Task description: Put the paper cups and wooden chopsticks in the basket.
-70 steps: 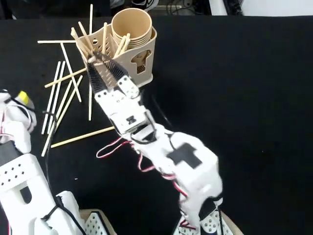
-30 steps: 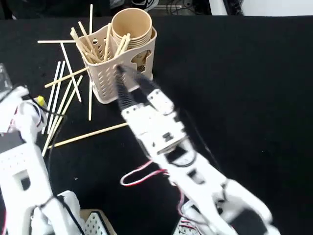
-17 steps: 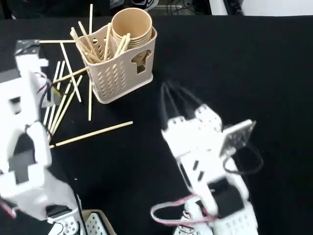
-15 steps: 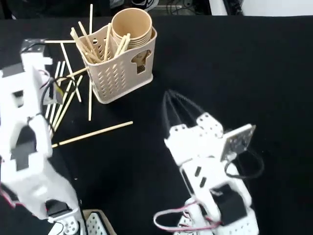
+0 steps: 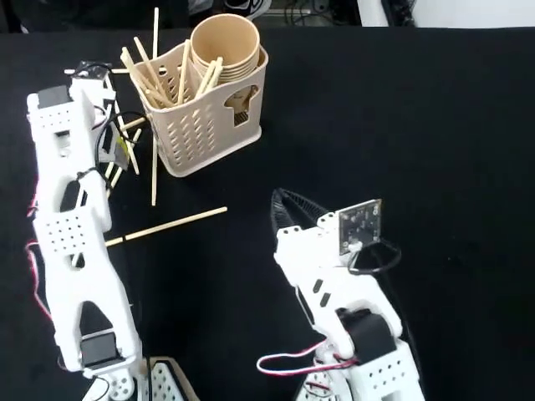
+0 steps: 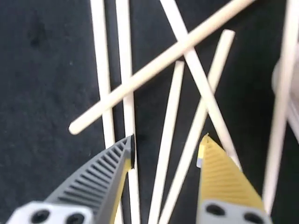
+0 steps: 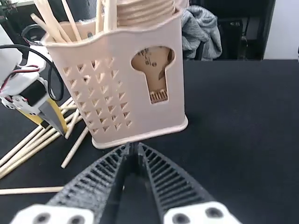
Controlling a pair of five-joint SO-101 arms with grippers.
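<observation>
My left pincer (image 6: 167, 142) is released, jaws spread just above loose chopsticks (image 6: 122, 70) lying on the tabletop (image 5: 418, 125) beside the basket (image 7: 140, 84). My right pincer (image 7: 136, 149) is clenched on nothing, near the basket's keyhole-cut side. Stacked cups (image 5: 224, 42) and further chopsticks stand inside the basket.

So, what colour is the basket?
The basket is pale beige, best seen in the right wrist view.

I count one basket (image 5: 209, 125), one nested stack of paper cups (image 5: 242, 65), number unclear, about six upright chopsticks (image 5: 180, 75) inside, at least seven loose chopsticks (image 5: 167, 224) on the table (image 5: 435, 125), and two arms (image 5: 75, 225).
</observation>
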